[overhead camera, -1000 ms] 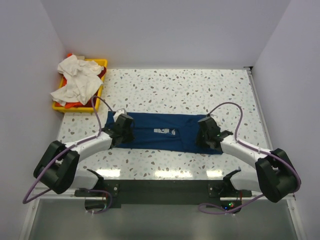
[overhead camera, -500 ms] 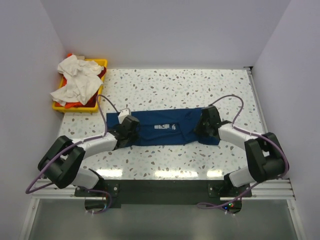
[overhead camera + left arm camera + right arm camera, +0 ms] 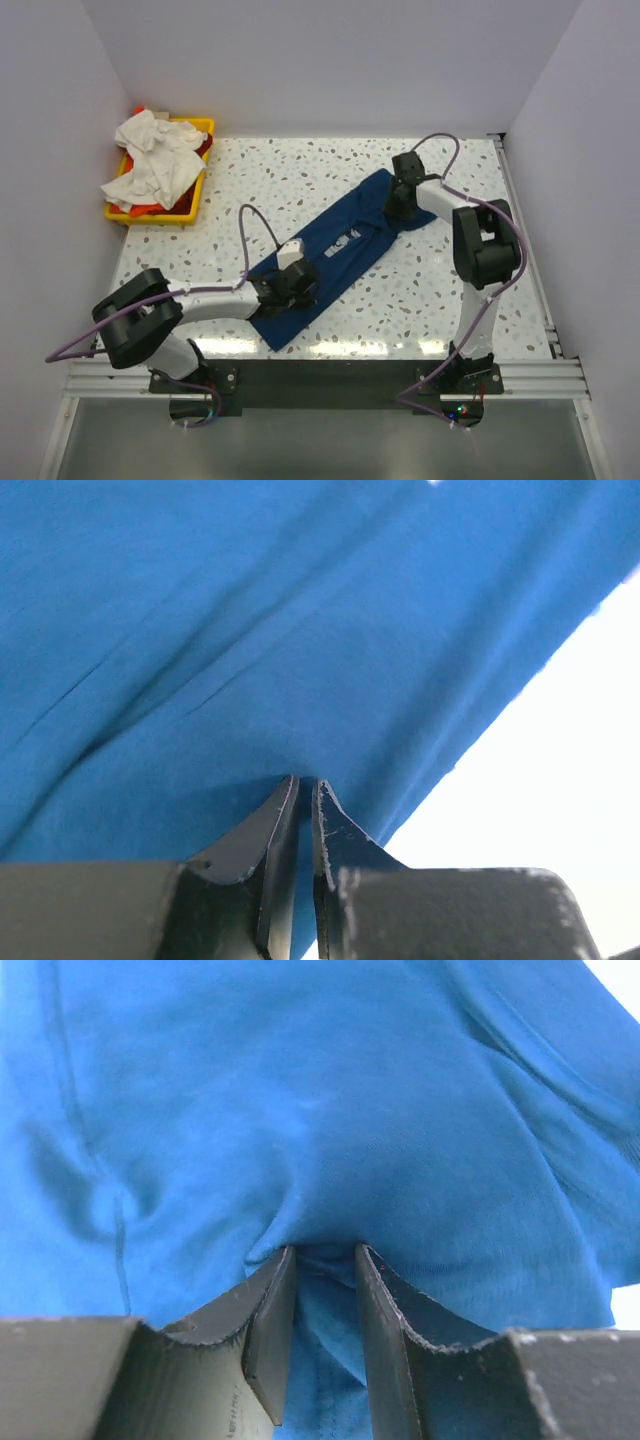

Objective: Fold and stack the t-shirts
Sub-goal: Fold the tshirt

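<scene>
The dark navy t-shirt (image 3: pixel 340 250) lies as a long folded band running diagonally from the near left to the far right of the table, its pale square print (image 3: pixel 338 243) facing up. My left gripper (image 3: pixel 288 290) is shut on the near left end of it; blue cloth (image 3: pixel 300 630) fills the left wrist view with the fingertips (image 3: pixel 305 785) pinched on it. My right gripper (image 3: pixel 402 197) is part open on the far right end, a bunch of blue fabric (image 3: pixel 325 1270) between its fingers (image 3: pixel 270 1300). White and orange-red t-shirts (image 3: pixel 152 160) lie crumpled in the yellow tray.
The yellow tray (image 3: pixel 197 127) stands at the far left corner against the wall. White walls close the table on three sides. A purple cable (image 3: pixel 255 215) loops above my left arm.
Both arms have swung the navy t-shirt from lying crosswise to a diagonal: the left end came nearer and rightward, the right end went farther back. The left gripper stayed shut, the right one part open on the cloth.
</scene>
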Controlling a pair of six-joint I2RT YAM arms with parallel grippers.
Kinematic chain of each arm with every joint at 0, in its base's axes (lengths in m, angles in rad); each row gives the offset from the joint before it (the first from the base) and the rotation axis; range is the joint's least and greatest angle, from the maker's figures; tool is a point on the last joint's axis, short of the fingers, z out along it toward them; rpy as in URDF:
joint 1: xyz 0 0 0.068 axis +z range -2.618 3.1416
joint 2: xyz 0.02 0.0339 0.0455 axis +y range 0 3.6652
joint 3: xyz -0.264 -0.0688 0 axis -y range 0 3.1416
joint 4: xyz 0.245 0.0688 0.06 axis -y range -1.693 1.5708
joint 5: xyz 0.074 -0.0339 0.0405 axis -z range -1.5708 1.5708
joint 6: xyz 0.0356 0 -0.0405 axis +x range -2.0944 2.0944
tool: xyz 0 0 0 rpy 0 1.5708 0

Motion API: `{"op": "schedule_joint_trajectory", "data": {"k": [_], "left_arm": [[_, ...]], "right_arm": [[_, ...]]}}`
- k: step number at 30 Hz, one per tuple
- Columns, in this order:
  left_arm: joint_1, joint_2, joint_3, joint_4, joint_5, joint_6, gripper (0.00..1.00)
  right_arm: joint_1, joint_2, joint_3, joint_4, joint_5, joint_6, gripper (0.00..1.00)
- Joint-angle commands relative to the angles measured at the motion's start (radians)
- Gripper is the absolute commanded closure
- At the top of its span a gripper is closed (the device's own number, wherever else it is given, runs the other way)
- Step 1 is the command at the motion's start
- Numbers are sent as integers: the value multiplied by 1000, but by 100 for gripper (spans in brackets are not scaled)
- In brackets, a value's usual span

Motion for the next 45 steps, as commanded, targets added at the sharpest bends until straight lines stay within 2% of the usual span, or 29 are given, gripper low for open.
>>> {"op": "schedule_joint_trajectory", "data": {"k": [1, 8, 11, 12, 14, 17, 21, 25, 32, 39, 45], "left_arm": [[-73, 81, 68, -52, 66, -84, 84], [-110, 202, 260, 23, 141, -53, 80], [-111, 207, 354, -16, 122, -6, 75], [-108, 190, 380, -26, 114, 8, 73], [-107, 162, 394, -61, 70, 48, 69], [-89, 106, 391, -95, 33, 108, 66], [-79, 70, 366, -142, -18, 175, 69], [-81, 85, 330, -147, -20, 244, 76], [-102, 142, 248, -142, -18, 272, 86], [-170, 177, 196, -141, -23, 241, 91], [-205, 205, 188, -78, 36, 149, 92]], "right_arm": [[-8, 145, 170, -166, 58, -132, 65], [-12, 430, 617, -359, 122, -263, 64], [-10, 458, 728, -390, 160, -311, 55], [-12, 436, 742, -393, 163, -321, 48], [-12, 403, 763, -393, 154, -331, 42], [-10, 307, 743, -381, 105, -317, 39], [-8, 182, 629, -297, 3, -257, 40], [-1, 106, 467, -220, -67, -174, 54], [-2, 141, 361, -171, -110, -139, 68], [-2, 171, 294, -157, -81, -153, 72], [-11, 243, 379, -206, 14, -188, 72]]}}
